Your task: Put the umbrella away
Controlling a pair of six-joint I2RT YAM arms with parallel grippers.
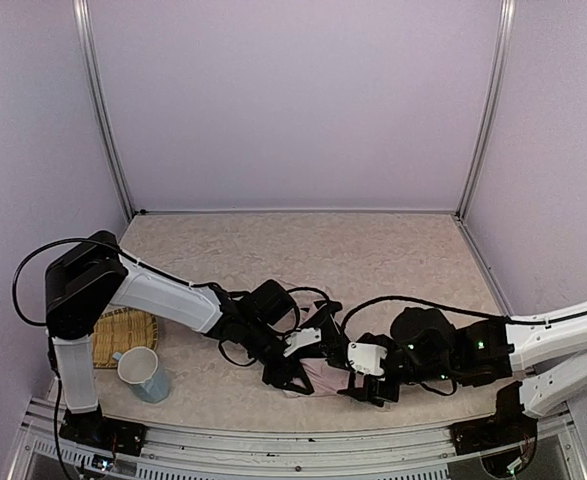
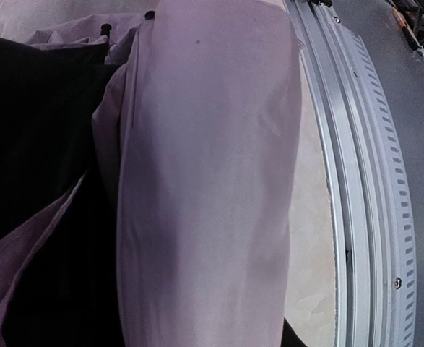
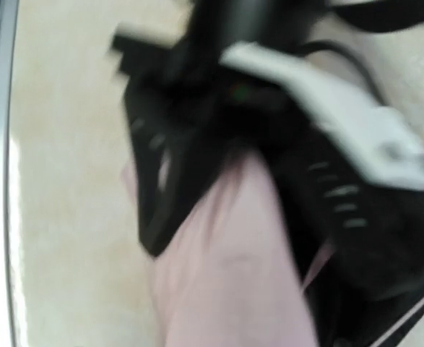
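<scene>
The umbrella (image 1: 321,378) lies folded near the table's front edge, a pale pink bundle between my two arms. Its pink fabric (image 2: 212,181) fills the left wrist view, with black lining (image 2: 38,144) to its left; my own fingers are hidden there. My left gripper (image 1: 295,375) is shut on the bundle. The blurred right wrist view shows my left gripper's black fingers (image 3: 152,217) on either side of the pink fabric (image 3: 233,282). My right gripper (image 1: 355,385) sits just right of the umbrella, and its fingers show in the top view.
A pale blue cup (image 1: 145,375) stands at the front left, beside a woven mat (image 1: 123,335). A metal rail (image 1: 293,440) runs along the near table edge, close to the umbrella (image 2: 363,181). Lilac walls enclose the back and sides.
</scene>
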